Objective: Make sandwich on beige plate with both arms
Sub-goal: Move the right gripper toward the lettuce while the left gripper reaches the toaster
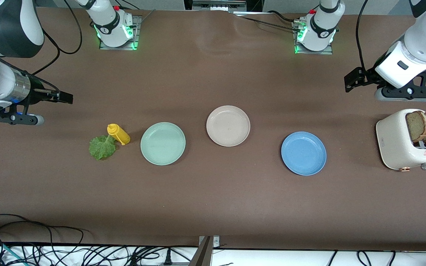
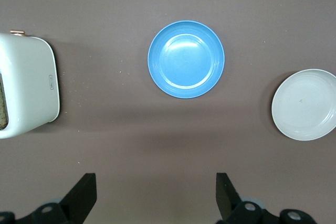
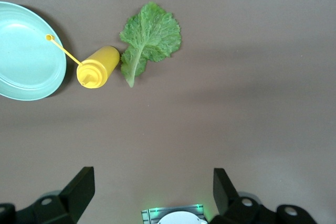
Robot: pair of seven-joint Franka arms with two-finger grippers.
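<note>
Front view shows the round, shallow, pale pinkish-beige plate (image 1: 228,125) bare at the centre of the frame on the brown table (image 1: 213,207), with a round mint-green plate (image 1: 163,143) lower and toward the right arm's end, and a round blue plate (image 1: 303,153) lower toward the left arm's end. At the frame's right edge a cream-white toaster (image 1: 401,142) holds two square slices of brown wholemeal bread (image 1: 425,125) standing in its slots. At lower left of centre a crinkly green lettuce leaf (image 1: 102,147) lies touching a yellow plastic squeeze bottle (image 1: 118,134), which stands just beside the mint-green plate. The right gripper (image 1: 67,98) hangs at the frame's left edge over bare table, its black fingers (image 3: 79,187) spread wide and holding nothing. The left gripper (image 1: 350,81) hangs at upper right, above the toaster in the frame, over bare table, its fingers (image 2: 84,192) likewise wide apart and empty.
</note>
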